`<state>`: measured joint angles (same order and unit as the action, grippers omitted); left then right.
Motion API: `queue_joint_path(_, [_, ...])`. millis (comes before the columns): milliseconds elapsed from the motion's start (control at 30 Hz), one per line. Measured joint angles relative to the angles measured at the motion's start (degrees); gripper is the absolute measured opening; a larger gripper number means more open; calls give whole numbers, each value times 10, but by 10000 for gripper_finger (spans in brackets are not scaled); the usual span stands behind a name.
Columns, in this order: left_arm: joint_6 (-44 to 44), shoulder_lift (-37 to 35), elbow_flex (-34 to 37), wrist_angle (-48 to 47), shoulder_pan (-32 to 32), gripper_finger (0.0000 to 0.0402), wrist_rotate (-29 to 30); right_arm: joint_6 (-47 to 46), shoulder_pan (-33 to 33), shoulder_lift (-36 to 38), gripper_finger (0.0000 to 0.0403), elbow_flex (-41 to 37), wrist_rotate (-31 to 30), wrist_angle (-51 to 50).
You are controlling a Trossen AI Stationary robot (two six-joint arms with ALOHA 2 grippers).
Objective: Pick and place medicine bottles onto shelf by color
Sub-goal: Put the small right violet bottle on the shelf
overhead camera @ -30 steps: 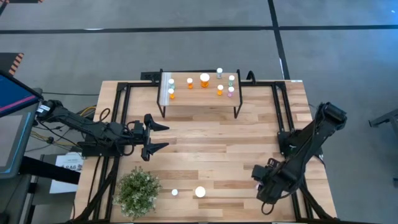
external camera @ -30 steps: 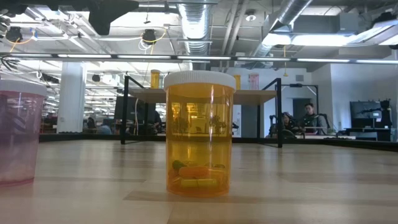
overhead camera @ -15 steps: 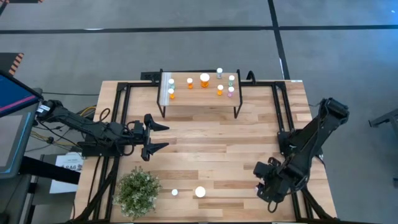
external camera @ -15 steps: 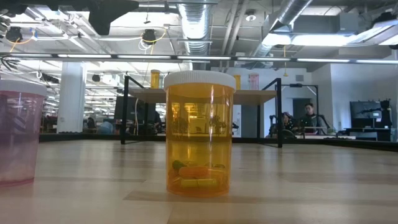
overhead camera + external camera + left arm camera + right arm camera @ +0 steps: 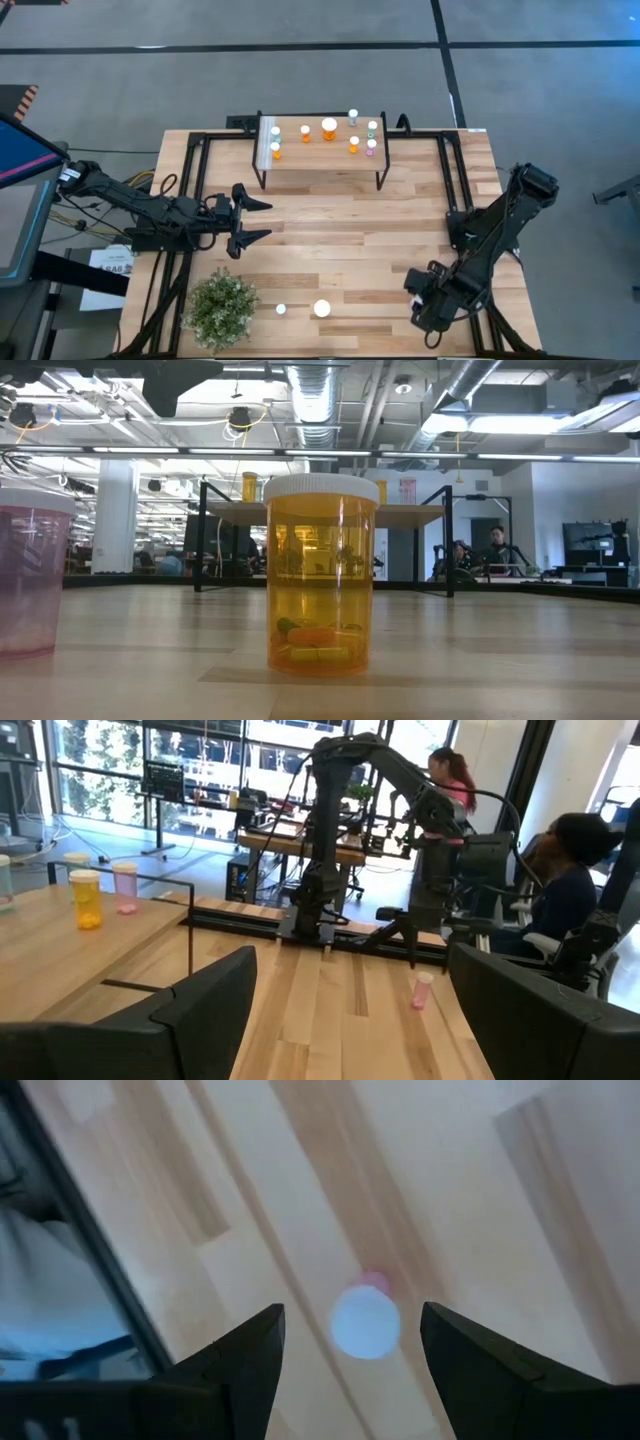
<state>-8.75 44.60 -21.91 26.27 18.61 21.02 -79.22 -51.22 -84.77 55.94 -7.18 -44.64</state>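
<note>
The worktop [image 5: 340, 230] carried the shelf [image 5: 320, 157] at its far edge, already holding several orange, teal and pink bottles. Near the front edge stood a plant [image 5: 222, 306], an orange bottle [image 5: 320, 574] and a pink bottle [image 5: 30, 572] beside it. The left tool [image 5: 252, 218] waited over the worktop's left side, fingers spread and empty. The right tool [image 5: 424, 290] hung near the front right corner, fingers spread and empty, straight above a small pink bottle [image 5: 365, 1320]. That bottle stood upright, long axis vertical, white cap facing the wrist camera, apart from both fingers. The step in hand looked like a reach for a pick; next the tool would need to drop so its fingers bracket the body below the cap, then close.
</note>
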Motion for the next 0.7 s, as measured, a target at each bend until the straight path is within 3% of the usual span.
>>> queue_joint_path(700, [4, 0, 0, 0, 0, 318, -12, 17, 11, -57, 255, 0, 46, -2])
